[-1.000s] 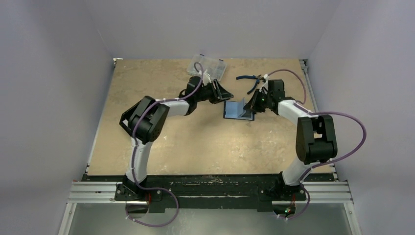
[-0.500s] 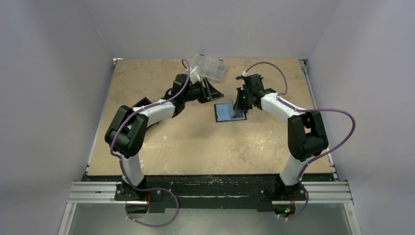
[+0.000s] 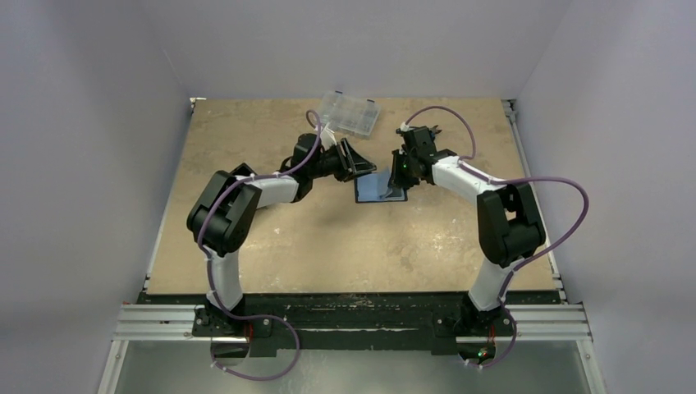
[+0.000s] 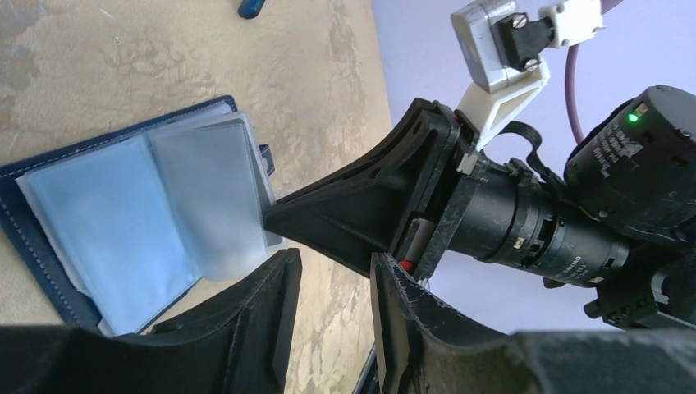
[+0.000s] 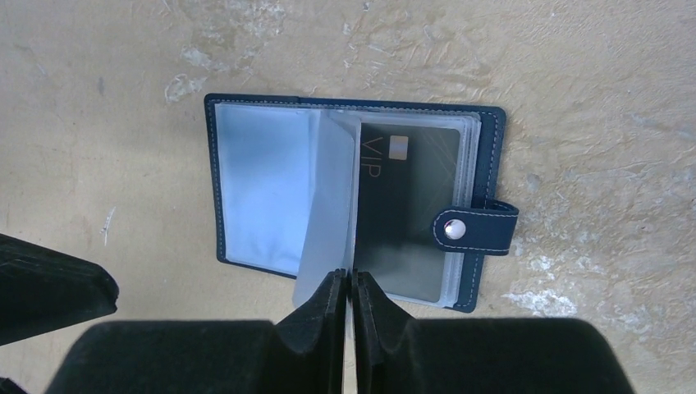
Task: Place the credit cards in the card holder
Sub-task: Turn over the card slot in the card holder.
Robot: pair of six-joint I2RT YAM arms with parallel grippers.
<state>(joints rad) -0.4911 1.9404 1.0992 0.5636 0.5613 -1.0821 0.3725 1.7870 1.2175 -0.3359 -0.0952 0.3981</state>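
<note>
The navy card holder [image 3: 373,189] lies open on the table between my two grippers. In the right wrist view [image 5: 490,156] it shows clear sleeves, a snap tab with a light stud [image 5: 454,231], and a dark card marked VIP [image 5: 406,205] inside a right-hand sleeve. My right gripper [image 5: 345,277] is shut on one clear sleeve [image 5: 324,213] and holds it upright. My left gripper [image 4: 334,263] is open just beside the holder [image 4: 107,222]. A thin pale strip lies along one finger's inner face; I cannot tell what it is. No loose card shows on the table.
A clear plastic compartment case [image 3: 350,113] lies at the back of the table behind the left gripper [image 3: 354,160]. A blue tool handle tip [image 4: 250,6] shows beyond the holder. The right gripper [image 3: 396,180] and its arm cover part of the table's right side.
The card holder has slid left with the right gripper, which stays on it. The left gripper drew back towards the case, then came in close to the holder again.
</note>
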